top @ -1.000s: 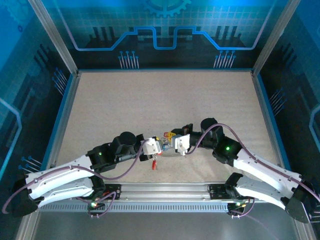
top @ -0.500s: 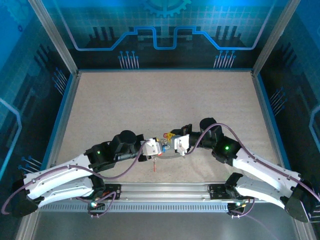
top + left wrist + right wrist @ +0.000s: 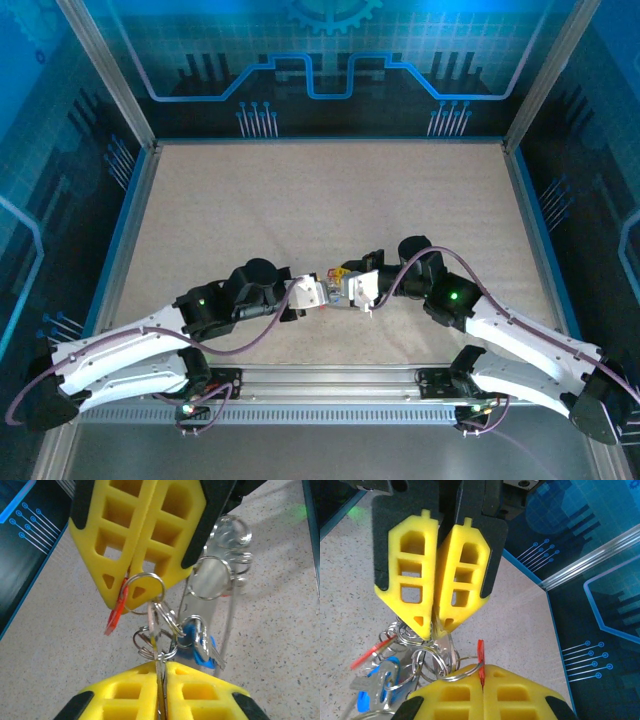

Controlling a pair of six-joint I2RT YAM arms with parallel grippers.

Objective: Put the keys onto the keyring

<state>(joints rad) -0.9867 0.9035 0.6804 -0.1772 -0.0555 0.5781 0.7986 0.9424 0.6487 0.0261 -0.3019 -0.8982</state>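
Found the keyring (image 3: 229,622) held up off the counter (image 3: 320,200), by the look of it, near the front edge and midway between the two arms, its thin grey wire running down past a knot of smaller rings (image 3: 155,647). Noted a blue-headed key (image 3: 202,647) dangling in that knot and a red-headed key (image 3: 115,615) off to one side. Saw the right jaws pressed together on a small split ring (image 3: 162,587), the one carrying the red-headed key. Saw the left jaws likewise closed tight, on a thin silvery piece (image 3: 159,672) seen edge-on; could not tell key from ring there.

Judged the step as mid-threading: some keys already on, the red one's ring seemingly being worked toward the large wire. Judged the next move to call for a small, careful twist, lining the split ring's opening up with the keyring's wire without loosening either grip.

Marked the tangle itself as the main hindrance, with rings and keys overlapping and hiding the wire. Marked also a clear glassy piece (image 3: 230,530) hanging close by, and the two yellow-padded sets of jaws almost tip to tip, leaving little room to turn. Beyond, made out the metal rail (image 3: 330,378) in front and blue printed walls (image 3: 320,60) around, neither in the way.
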